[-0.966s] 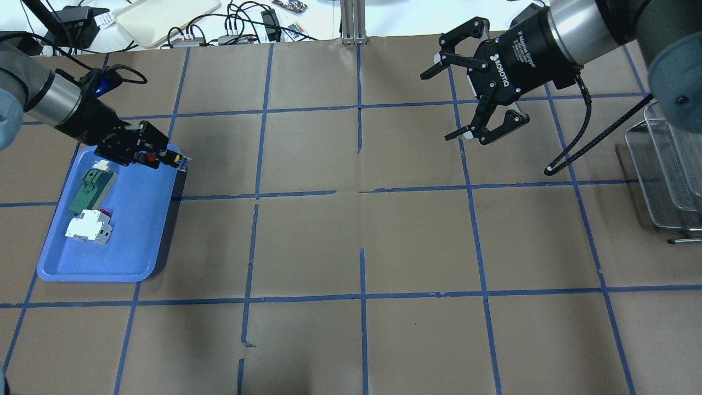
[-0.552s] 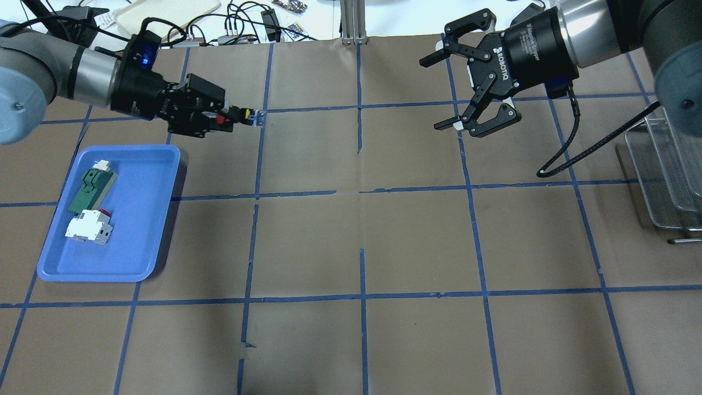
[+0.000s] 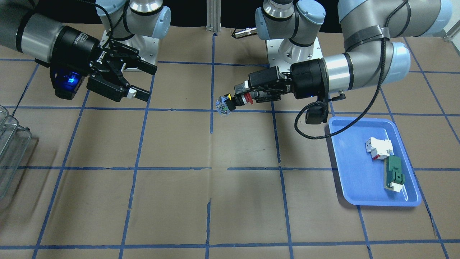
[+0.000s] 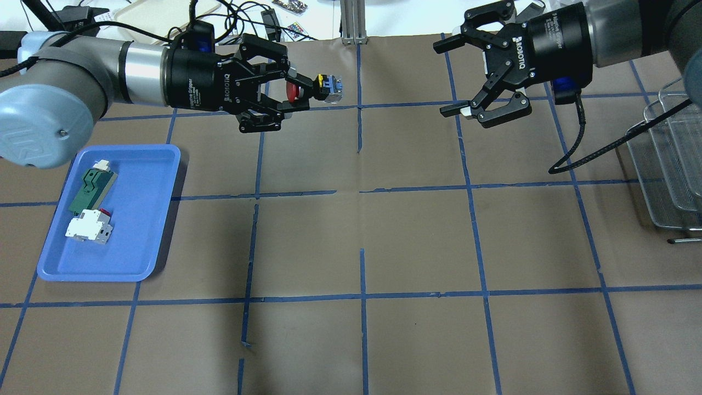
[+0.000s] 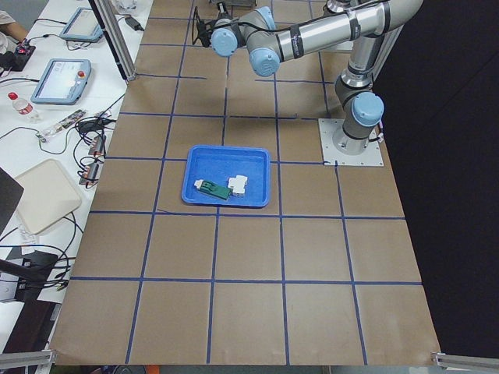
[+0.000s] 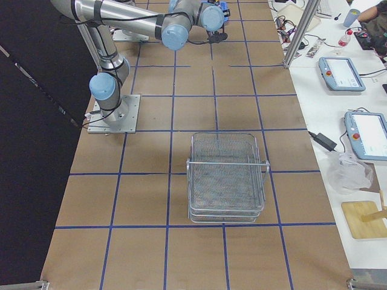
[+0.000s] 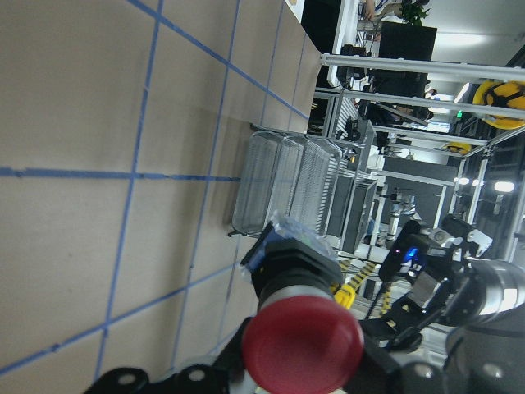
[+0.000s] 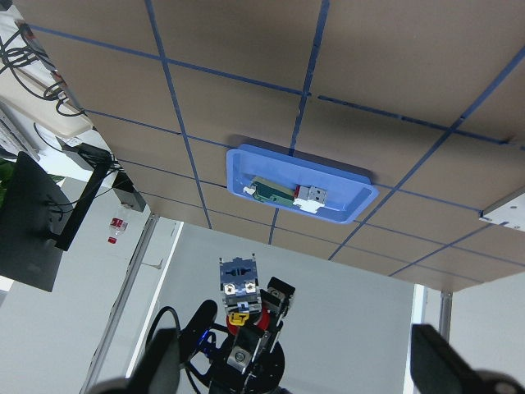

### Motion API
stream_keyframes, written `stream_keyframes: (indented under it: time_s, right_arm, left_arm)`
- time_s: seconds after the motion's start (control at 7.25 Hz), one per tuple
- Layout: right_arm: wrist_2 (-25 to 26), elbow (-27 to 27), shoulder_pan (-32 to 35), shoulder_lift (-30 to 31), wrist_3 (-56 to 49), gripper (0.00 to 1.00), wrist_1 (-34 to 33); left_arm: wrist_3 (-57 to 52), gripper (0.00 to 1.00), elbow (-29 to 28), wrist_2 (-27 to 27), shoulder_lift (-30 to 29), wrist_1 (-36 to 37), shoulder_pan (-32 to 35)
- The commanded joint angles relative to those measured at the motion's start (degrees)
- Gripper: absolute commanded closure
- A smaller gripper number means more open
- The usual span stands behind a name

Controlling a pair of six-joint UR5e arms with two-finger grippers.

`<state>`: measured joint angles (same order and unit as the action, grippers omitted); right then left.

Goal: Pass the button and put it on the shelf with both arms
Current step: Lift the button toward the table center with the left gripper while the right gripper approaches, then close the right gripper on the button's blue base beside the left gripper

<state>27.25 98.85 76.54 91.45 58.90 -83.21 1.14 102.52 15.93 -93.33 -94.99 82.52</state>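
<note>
Button (image 4: 324,85): one small push-button switch with a round red mushroom cap, black collar and blue-and-yellow rear block, held clear above the brown paper-covered table (image 4: 417,241), just short of its centre line on the far side. There is one silvery wire shelf (image 6: 227,175) at the robot's right end, one flat blue plastic tray (image 4: 109,273) holding two parts, a green block (image 4: 92,189) and a white-and-red block (image 4: 88,226), and two silver-grey arms. The button's long axis lies level along the table's length, with the red cap back in the left gripper (image 4: 293,92) and the rear block pointing at the right gripper (image 4: 442,80). The left gripper's fingers are clamped on the cap end. The right gripper's fingers are spread wide with nothing between them, well apart from the button. Compared with 0.6 s ago, the left gripper has carried the button further towards the centre line, and the right gripper has shifted slightly towards the table's far edge
</note>
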Motion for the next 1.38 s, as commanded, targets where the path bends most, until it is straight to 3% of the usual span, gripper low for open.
stream_keyframes:
  time_s: [0.0, 0.28, 0.55, 0.83, 1.24]
  right_arm:
    - [-1.9, 0.0, -0.3, 1.0, -0.4, 0.00, 1.7]
    - [-4.3, 0.9, -0.1, 2.7, -0.5, 0.00, 1.9]
    - [-4.4, 5.9, 0.1, 6.7, 0.0, 0.00, 2.0]
    - [-4.4, 6.6, 0.1, 7.0, 5.9, 0.00, 1.3]
    - [-4.6, 6.4, 0.2, 7.0, 8.9, 0.00, 0.3]
  left_arm:
    - [7.2, 1.00, 4.1, -8.3, 2.0, 0.7, 3.5]
    - [7.8, 1.00, 5.7, -16.0, 1.5, 0.5, 6.2]
    - [8.6, 1.00, 5.4, -16.9, 1.0, 0.6, 7.7]
    - [8.9, 1.00, 5.1, -19.6, 1.0, 1.0, 8.7]
    - [8.8, 1.00, 5.1, -19.6, 0.9, 1.4, 8.8]
